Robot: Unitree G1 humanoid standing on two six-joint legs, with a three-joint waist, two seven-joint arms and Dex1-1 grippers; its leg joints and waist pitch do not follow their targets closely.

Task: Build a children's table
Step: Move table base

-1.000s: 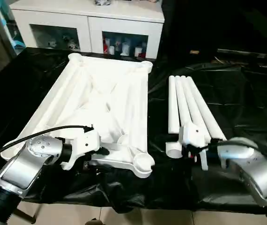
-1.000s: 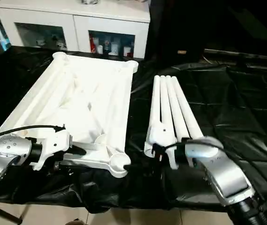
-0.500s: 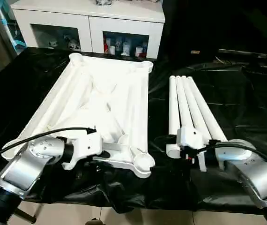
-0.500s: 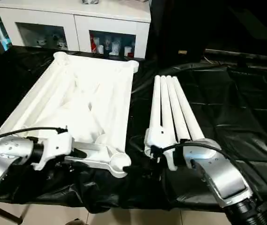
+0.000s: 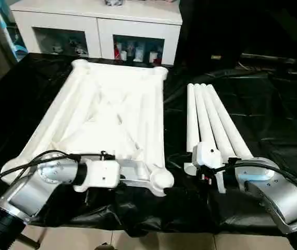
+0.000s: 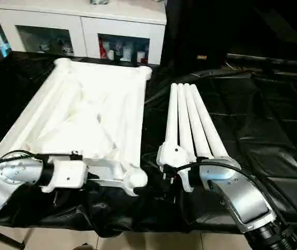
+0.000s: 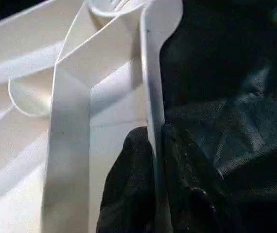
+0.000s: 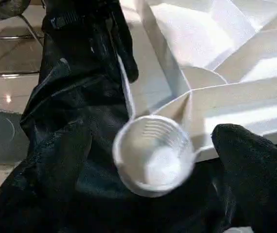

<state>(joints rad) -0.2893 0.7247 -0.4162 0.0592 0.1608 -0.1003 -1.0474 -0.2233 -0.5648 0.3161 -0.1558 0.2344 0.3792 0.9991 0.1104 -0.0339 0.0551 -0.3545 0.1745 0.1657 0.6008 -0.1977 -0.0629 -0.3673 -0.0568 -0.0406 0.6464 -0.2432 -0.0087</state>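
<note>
The left gripper (image 7: 155,160) has just clenched on the near rim of the top (image 5: 112,109), lying underside up on the worktop (image 5: 273,104), so the open right gripper (image 8: 143,165) can bring a leg (image 8: 150,162) to a socket

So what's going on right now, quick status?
Left gripper clamped on the near rim of the upturned tabletop. Right gripper open by the near corner socket, holding nothing. Four legs loose on the black cloth. Nothing in the way.
</note>
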